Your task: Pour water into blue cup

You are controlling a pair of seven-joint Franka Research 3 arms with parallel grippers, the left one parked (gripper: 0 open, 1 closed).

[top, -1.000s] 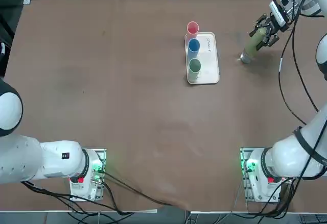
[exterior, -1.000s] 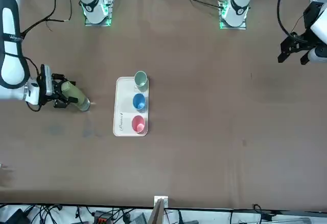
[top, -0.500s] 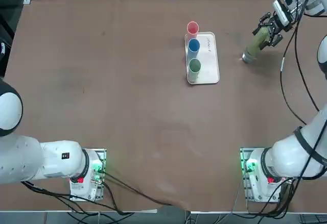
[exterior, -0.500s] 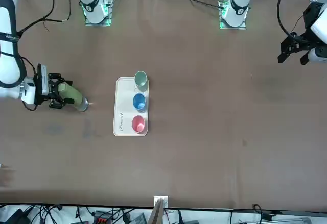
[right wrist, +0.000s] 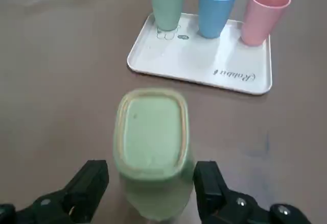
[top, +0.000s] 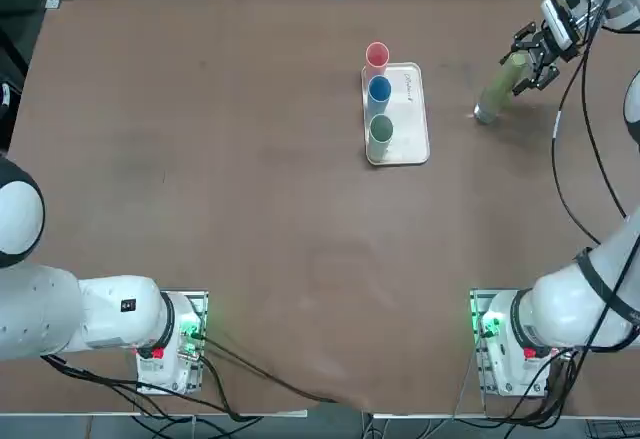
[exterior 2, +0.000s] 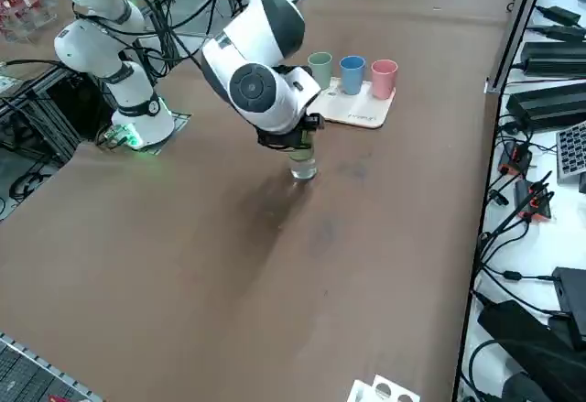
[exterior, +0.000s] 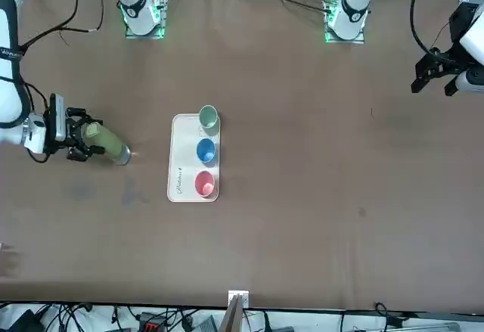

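The right end effector (right wrist: 152, 169) is spread wide, its two fingers (right wrist: 94, 183) on either side of the pale-green bottle (right wrist: 153, 193). A gap shows between the bottle and one finger; the other is right beside it, and whether it touches cannot be told. The bottle stands upright on the counter (top: 260, 209), between the fingers, its silvery base (exterior 2: 303, 170) down.

The blue cup (top: 379, 90) is well apart from the end effector, off to its left and a little nearer the arms' bases. It stands upright on a white tray (top: 410, 119), the middle one of a row of three. The green cup (top: 380, 131) is on the side nearer the bases, and the pink cup (top: 377, 56) is on the far side. The tray's printed, uncovered strip lies between the row of cups and the end effector.
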